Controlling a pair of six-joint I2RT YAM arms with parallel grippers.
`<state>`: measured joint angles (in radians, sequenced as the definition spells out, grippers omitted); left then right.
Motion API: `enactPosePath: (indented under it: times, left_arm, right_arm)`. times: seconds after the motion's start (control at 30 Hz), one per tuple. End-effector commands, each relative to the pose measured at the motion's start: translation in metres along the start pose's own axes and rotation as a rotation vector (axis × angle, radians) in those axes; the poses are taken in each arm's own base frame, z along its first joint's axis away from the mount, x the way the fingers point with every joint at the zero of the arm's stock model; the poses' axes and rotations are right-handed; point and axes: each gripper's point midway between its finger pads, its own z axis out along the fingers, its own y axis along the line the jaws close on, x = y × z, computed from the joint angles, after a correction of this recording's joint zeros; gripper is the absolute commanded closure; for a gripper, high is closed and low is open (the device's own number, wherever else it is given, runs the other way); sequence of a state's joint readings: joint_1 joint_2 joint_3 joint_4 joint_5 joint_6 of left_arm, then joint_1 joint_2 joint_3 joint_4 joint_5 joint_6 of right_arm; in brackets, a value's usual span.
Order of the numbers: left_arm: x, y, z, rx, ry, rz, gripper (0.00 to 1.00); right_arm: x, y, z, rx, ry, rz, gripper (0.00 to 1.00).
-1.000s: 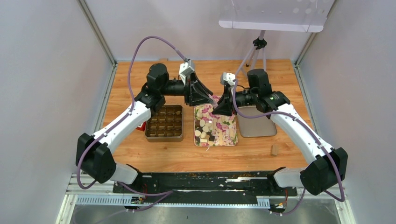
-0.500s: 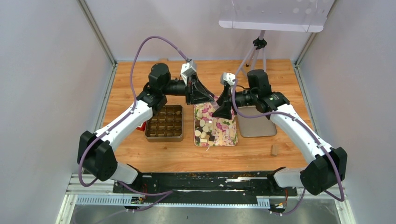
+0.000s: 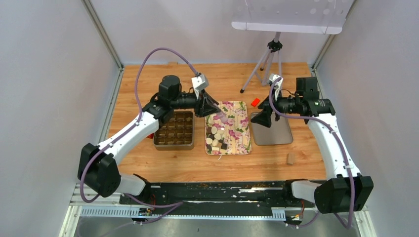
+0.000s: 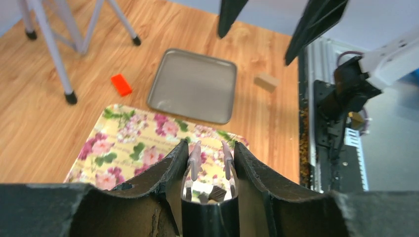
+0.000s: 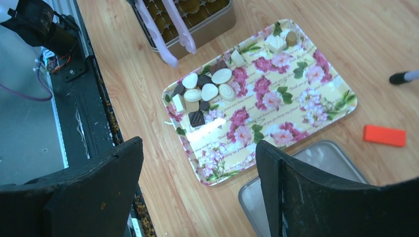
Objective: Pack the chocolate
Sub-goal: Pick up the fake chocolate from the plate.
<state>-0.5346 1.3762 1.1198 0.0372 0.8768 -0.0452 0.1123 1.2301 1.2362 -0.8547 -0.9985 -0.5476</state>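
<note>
From above and behind my bases, the overhead camera takes in the whole table (image 3: 148, 163). My left wrist camera faces right along its fingers, my right wrist camera looks down; all three share the floral tray (image 3: 236, 129) (image 4: 143, 143) (image 5: 296, 89).
</note>
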Motion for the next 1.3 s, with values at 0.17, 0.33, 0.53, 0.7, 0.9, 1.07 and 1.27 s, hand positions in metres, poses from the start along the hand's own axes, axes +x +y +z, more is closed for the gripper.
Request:
enactPosePath:
  times: [0.17,0.33,0.53,0.7,0.9,1.07,1.27]
  left_arm:
    - [0.017,0.076,0.003,-0.344,0.013,0.144,0.55]
    - [0.036,0.119,0.01,-0.524,0.081,0.152,0.56]
    - [0.066,0.153,0.025,-0.604,0.158,0.093,0.6]
    - [0.074,0.184,0.025,-0.734,0.164,0.043,0.58]
    - [0.078,0.198,0.035,-0.777,0.159,0.018,0.54]
    - [0.083,0.199,0.042,-0.755,0.169,-0.007,0.53]
    - [0.088,0.195,0.041,-0.759,0.186,-0.023,0.5]
  right_arm:
    - [0.012,0.0,-0.009,0.014,-0.026,0.089,0.16]
    - [0.016,-0.002,-0.01,0.03,-0.015,0.104,0.16]
    - [0.017,-0.001,-0.01,0.032,-0.015,0.114,0.17]
    - [0.018,0.0,-0.011,0.033,-0.013,0.117,0.17]
    - [0.021,0.002,-0.01,0.023,-0.013,0.127,0.17]
    - [0.021,0.002,-0.01,0.024,-0.011,0.126,0.17]
    - [0.023,0.001,-0.008,0.02,-0.012,0.13,0.18]
